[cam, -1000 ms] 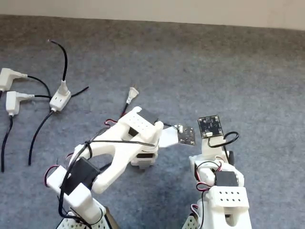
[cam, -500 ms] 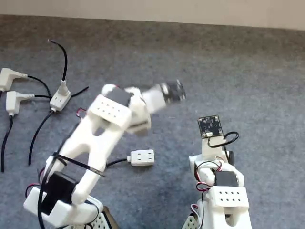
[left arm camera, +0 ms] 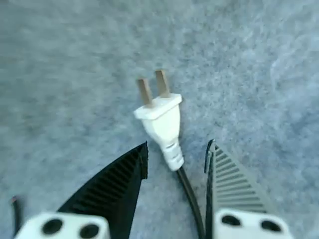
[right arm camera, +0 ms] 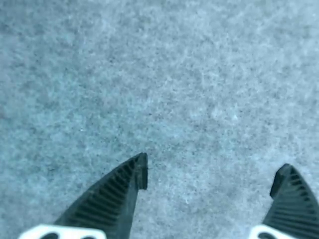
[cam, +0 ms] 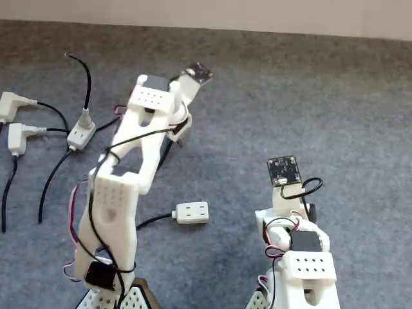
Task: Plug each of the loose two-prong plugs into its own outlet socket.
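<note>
Two-prong plug (left arm camera: 162, 117) is lying flat on the grey carpet (left arm camera: 65, 59), prongs pointing away from my left gripper (left arm camera: 177, 149). Its fingers are spread with the plug's cord running between them, not pinching anything. In the high view my left arm (cam: 138, 148) stretches to the upper middle of the frame. A white outlet socket (cam: 192, 212) sits loose at lower center. My right arm (cam: 299, 257) is lower right, and the right gripper (right arm camera: 213, 167) is spread wide over carpet.

The left arm (cam: 138, 148) is extended far forward, fingers (left arm camera: 124, 184) parted; the right arm (cam: 302, 264) sits folded, fingers (right arm camera: 114, 194) wide apart.
</note>
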Tool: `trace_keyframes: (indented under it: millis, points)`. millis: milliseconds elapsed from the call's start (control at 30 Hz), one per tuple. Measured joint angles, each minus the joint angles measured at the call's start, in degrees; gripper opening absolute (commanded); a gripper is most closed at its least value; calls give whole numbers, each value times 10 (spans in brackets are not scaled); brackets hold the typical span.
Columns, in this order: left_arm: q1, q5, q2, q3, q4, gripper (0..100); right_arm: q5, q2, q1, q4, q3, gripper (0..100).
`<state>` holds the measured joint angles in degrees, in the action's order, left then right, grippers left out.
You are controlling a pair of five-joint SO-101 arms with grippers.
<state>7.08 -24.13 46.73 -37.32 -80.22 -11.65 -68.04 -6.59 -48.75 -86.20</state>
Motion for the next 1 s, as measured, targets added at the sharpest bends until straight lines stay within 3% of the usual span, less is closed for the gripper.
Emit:
trace_keyframes:
  millis: [133,267,433,700,1000]
  points:
    - [-1,0,122,-186,-81,170,0,0,0,0,0,375]
    - [1,1,218,-346,-141,0,0,0,0,0,0,375]
    - [26,-28,287,-488,-207,4,0,0,0,0,0,375]
    - [89,-37,244,-425,-208,4,0,0,13,0,0,375]
    - [198,-38,81,-244,-207,4,11,0,243,-52,55,375]
